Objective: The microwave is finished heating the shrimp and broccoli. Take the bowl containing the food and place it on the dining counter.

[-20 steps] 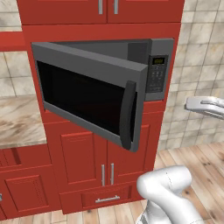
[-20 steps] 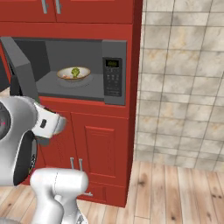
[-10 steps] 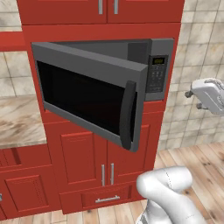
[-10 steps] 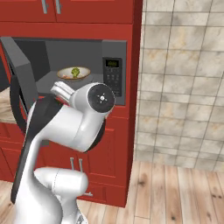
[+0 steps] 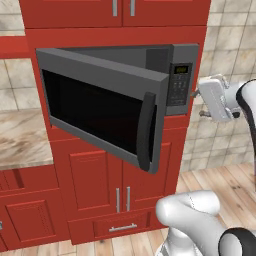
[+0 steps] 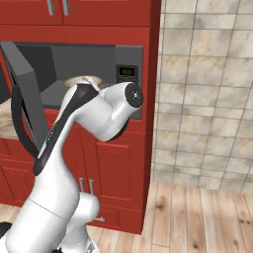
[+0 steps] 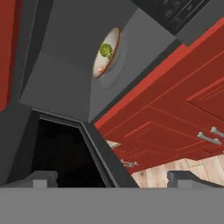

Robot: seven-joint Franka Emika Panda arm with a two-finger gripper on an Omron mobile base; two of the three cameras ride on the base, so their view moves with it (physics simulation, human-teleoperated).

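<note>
Clearly spread wide, gripper (image 7: 112, 178) with its two dark finger tips (image 7: 43, 178) far apart and nothing between them, aimed into the open microwave (image 5: 170, 75). Seen from the left base camera, poised in the air just right of the button panel (image 5: 178, 84). Deep in the grey cavity, on the turntable, the bowl (image 7: 106, 52), holding the green broccoli (image 7: 105, 50) and a pale shrimp (image 7: 101, 68) beside it. Nearer, hanging open to the left of the cavity, the black glass door (image 5: 102, 111) with its curved handle (image 5: 145, 131). All around, red cabinets (image 5: 100, 185); to the right, a beige tiled wall (image 6: 207, 89); below, wooden floor (image 6: 197, 217).
</note>
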